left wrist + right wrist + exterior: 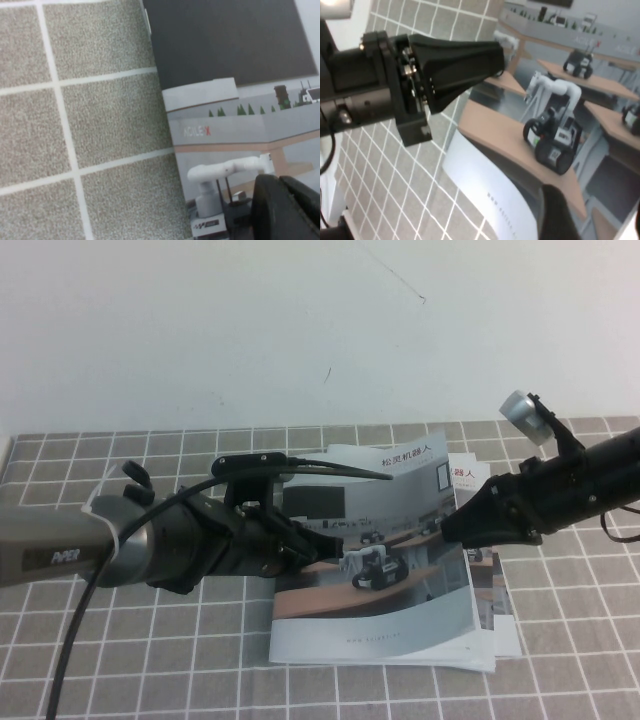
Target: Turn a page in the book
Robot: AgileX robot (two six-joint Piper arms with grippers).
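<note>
The book (pixel 505 625) lies on the tiled table, spine to the left. Its cover page (pixel 400 635), printed with wheeled robots on wooden desks, bows upward at its right edge, and inner pages show beneath it. My right gripper (pixel 457 525) is at that right edge, open; one dark finger (pixel 555 212) lies on top of the leaf. My left gripper (pixel 322 540) is shut, its tip resting on the cover close to the spine. It also shows in the left wrist view (pixel 285 202) and the right wrist view (pixel 495 55).
The grey tiled table (pixel 150 660) extends left of and in front of the book. A white wall (pixel 300 330) stands behind. Both arms reach in to the book from opposite sides.
</note>
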